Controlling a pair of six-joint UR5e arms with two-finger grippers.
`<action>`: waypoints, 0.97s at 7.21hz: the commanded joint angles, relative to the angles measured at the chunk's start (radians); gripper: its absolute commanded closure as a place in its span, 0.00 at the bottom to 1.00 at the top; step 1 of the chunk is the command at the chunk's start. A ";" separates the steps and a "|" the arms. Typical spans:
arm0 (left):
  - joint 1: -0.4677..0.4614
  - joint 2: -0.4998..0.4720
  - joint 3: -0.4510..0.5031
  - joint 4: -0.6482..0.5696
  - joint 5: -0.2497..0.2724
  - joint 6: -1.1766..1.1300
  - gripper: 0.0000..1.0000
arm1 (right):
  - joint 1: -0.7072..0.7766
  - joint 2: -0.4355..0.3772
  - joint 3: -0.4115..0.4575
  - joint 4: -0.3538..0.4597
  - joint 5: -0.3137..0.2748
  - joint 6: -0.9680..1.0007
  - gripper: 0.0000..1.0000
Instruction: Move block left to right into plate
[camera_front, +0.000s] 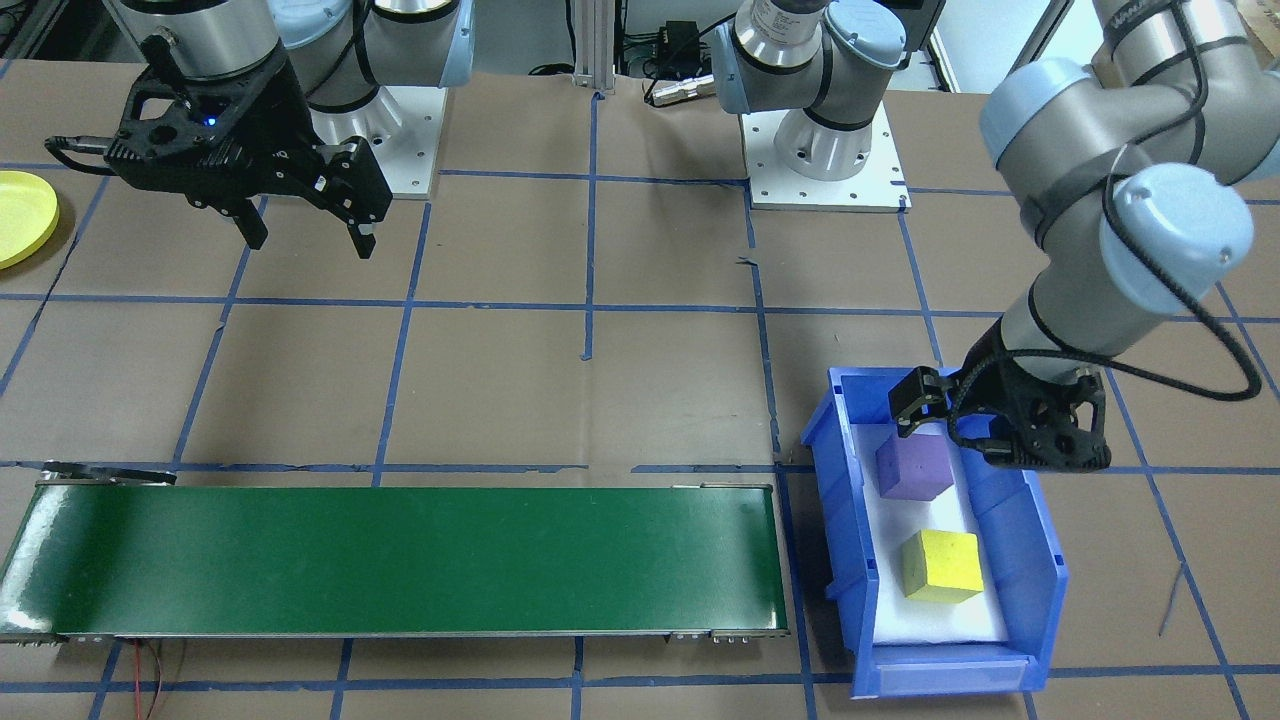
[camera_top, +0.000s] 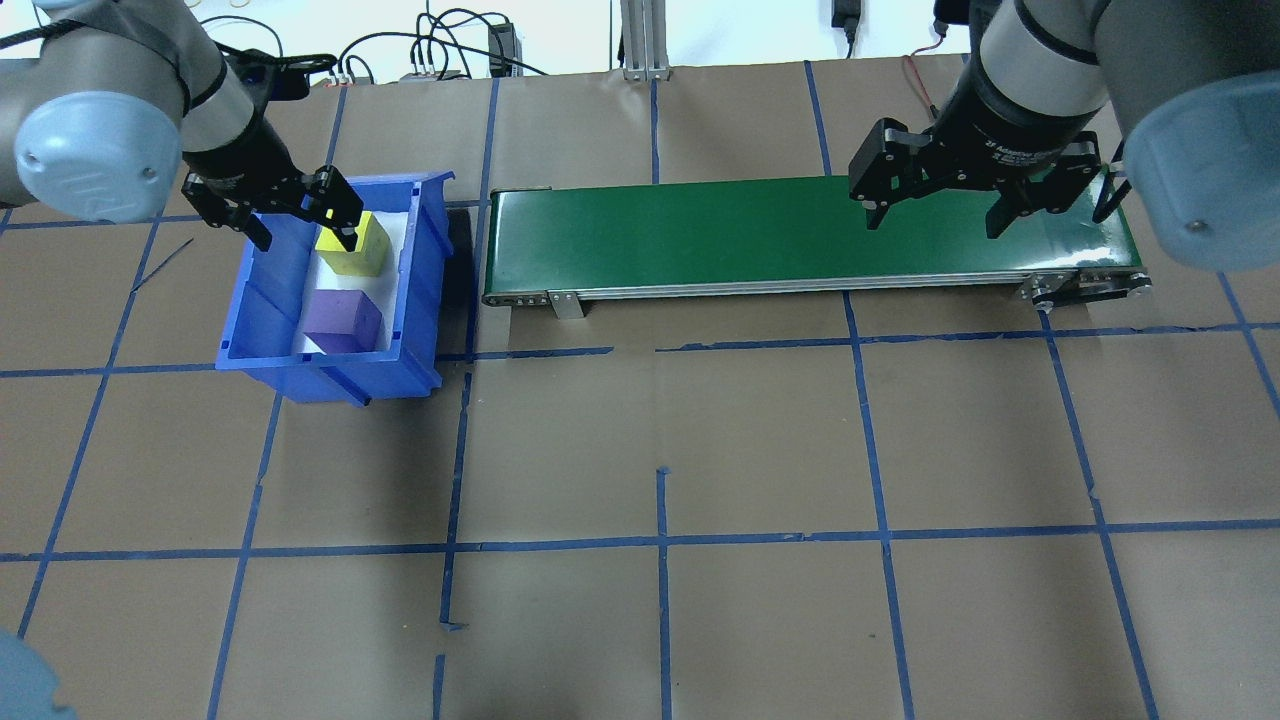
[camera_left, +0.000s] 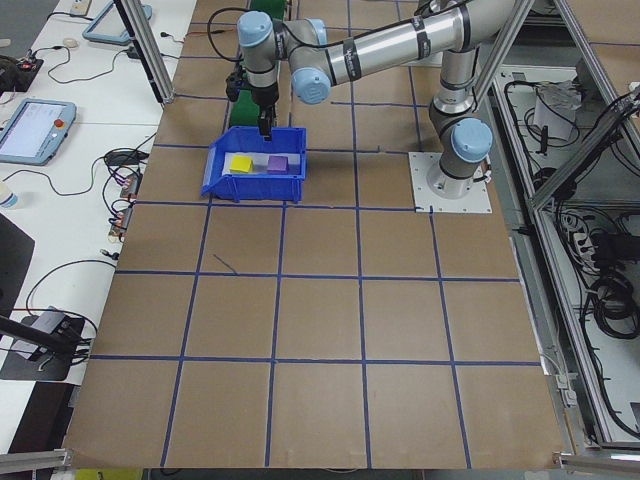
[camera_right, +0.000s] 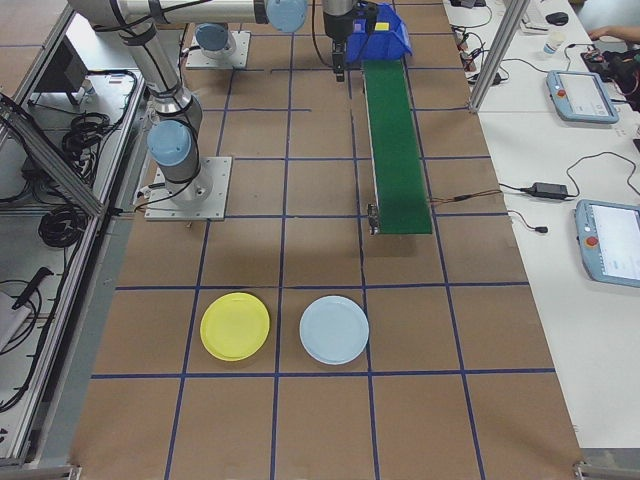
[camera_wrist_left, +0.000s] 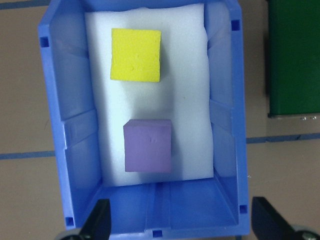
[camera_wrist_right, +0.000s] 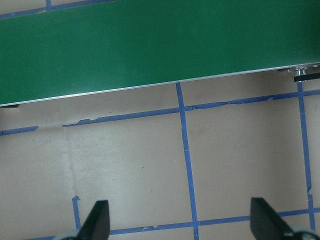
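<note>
Your blue bin (camera_wrist_left: 227, 125) is moulded plastic, rectangular, with ribbed side walls and a white foam pad (camera_wrist_left: 190, 75) lining its floor. Two foam-looking cubes with a matte, slightly pitted skin sit on that pad, apart from each other: the yellow block (camera_wrist_left: 135, 54) toward the bin's far wall from the robot and the purple block (camera_wrist_left: 148, 145) toward the wall nearest the robot. Both rest flat, square to the bin walls.

The left gripper (camera_top: 298, 214) hangs over the bin with its black fingers spread wide, holding nothing; in the left wrist view you see only the two fingertips (camera_wrist_left: 99, 220) at the bottom edge, straddling the bin's near wall.

The bin stands just off one end of the conveyor (camera_top: 800, 235), a long flat belt of smooth dark green with thin metal side rails. The right gripper (camera_top: 935, 215) hovers above the table beside that belt, jaws also spread wide and empty.

The table (camera_top: 660, 450) is covered in dull brown paper, gridded with blue tape.

The yellow plate (camera_right: 235, 326) is round, shallow and glossy plastic with a low rim. It lies flat toward the table's right end, well beyond the conveyor's end, just beside a pale blue plate (camera_right: 334, 329) of the same shape.
</note>
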 joint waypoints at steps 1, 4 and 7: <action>0.002 -0.068 -0.003 0.032 0.008 -0.002 0.00 | 0.000 0.000 0.000 0.000 0.000 0.000 0.00; 0.002 -0.084 -0.021 0.038 0.054 -0.005 0.00 | 0.000 0.000 0.000 0.000 0.000 0.000 0.00; 0.002 -0.108 -0.068 0.044 0.052 -0.005 0.00 | 0.000 0.000 0.000 0.000 0.000 0.000 0.00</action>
